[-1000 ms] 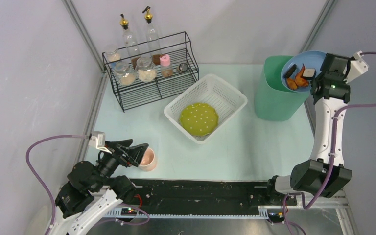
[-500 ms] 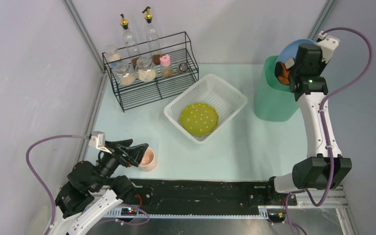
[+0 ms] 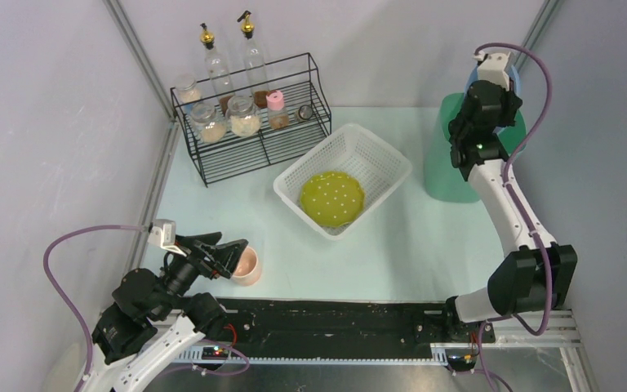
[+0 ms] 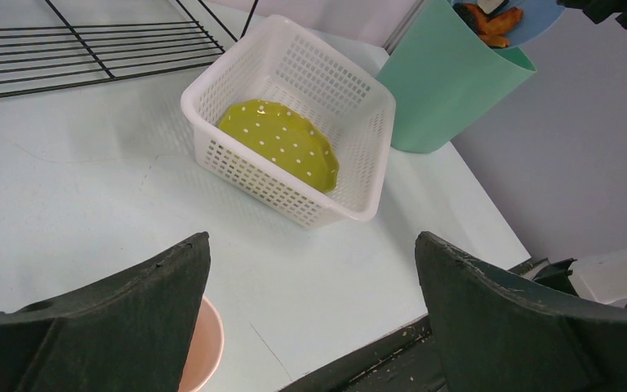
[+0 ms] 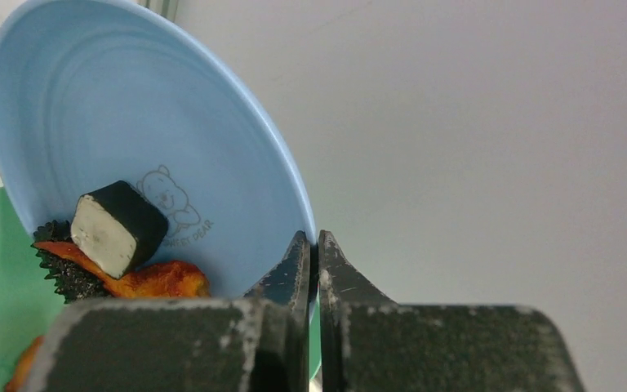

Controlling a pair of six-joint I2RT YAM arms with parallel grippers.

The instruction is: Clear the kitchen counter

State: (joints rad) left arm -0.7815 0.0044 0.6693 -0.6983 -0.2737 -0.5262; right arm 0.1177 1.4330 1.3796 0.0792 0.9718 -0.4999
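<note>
- The kitchen counter point(image 3: 424, 237) is the pale mint tabletop in front of you, running from the black rail at the near edge back to the walls.
- At its middle sits a white basket point(image 3: 380, 157), set at an angle, with a green plate point(image 3: 331, 198) lying tilted inside it.
- At the back left you have a black wire rack point(image 3: 255, 151) holding jars point(image 3: 243, 116) and two glass bottles point(image 3: 215, 61).
- Near the front left edge a pink cup point(image 3: 247, 265) stands upright on the counter.
- Your left gripper point(image 4: 310, 245) is held well up near that cup with its jaws wide apart and nothing between them. You cannot tell whether a finger touches the cup.
- At the back right corner stands a green bin point(image 3: 449, 171).
- Your right gripper point(image 5: 314, 245) is raised over the bin, jaws pinched together on the rim of a blue plate point(image 5: 131, 139).
- The plate is tipped steeply above the bin's mouth. A black-and-white block point(image 5: 118, 229) and orange food pieces point(image 5: 159, 282) are gathered at its lower edge.
</note>
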